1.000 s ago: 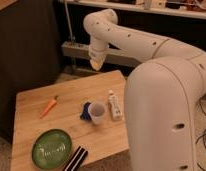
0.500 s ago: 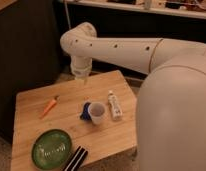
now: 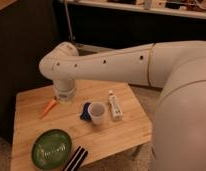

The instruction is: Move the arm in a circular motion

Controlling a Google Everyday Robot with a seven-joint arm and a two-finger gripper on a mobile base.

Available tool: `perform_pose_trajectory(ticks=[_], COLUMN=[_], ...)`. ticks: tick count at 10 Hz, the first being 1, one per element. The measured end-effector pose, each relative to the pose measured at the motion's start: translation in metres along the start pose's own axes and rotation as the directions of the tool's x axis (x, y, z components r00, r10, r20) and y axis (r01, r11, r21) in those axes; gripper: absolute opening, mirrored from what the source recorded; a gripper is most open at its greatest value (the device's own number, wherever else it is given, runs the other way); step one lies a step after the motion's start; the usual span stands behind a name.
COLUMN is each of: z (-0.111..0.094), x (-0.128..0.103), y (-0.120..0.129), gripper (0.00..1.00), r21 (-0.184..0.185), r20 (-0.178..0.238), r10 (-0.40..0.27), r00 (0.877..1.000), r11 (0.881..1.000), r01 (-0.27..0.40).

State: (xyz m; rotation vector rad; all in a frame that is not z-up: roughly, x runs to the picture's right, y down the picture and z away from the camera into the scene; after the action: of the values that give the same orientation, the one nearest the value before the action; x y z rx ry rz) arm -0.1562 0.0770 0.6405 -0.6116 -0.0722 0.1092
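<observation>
The arm (image 3: pixel 121 62) reaches in from 3 o'clock over the table (image 3: pixel 121 135), its bulbous joint at 10 o'clock. The gripper (image 3: pixel 63 94) hangs straight below that joint; spread or closed, I cannot tell. Half a second ago the arm's end hung by the table's far edge; now it is lower and nearer, still high above the table.

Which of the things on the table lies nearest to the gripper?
The orange carrot, well below the gripper, which hangs over the table. The cup, tube and green plate lie farther off.
</observation>
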Motion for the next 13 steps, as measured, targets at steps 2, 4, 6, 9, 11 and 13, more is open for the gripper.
perform_pose_trajectory(ticks=[2,4,6,9,11,13], z=[0.027,0.045,0.054,0.056,0.054,0.05], x=[0.015,0.044,0.081,0.165,0.229,0.27], y=[0.051,0.083,0.097,0.088,0.058,0.021], gripper=[0.03,0.03,0.03,0.03,0.03,0.03], r21=[-0.079,-0.114,-0.131,-0.132,-0.129,-0.118], r20=[-0.005,0.001,0.025,0.08,0.111,0.135], r10=[-0.018,0.062,0.203,0.416,0.54,0.612], r00=[1.0,0.998,0.979,0.906,0.834,0.78], r11=[0.997,0.992,0.971,0.905,0.84,0.791], r01=[0.017,-0.061,-0.198,-0.404,-0.527,-0.6])
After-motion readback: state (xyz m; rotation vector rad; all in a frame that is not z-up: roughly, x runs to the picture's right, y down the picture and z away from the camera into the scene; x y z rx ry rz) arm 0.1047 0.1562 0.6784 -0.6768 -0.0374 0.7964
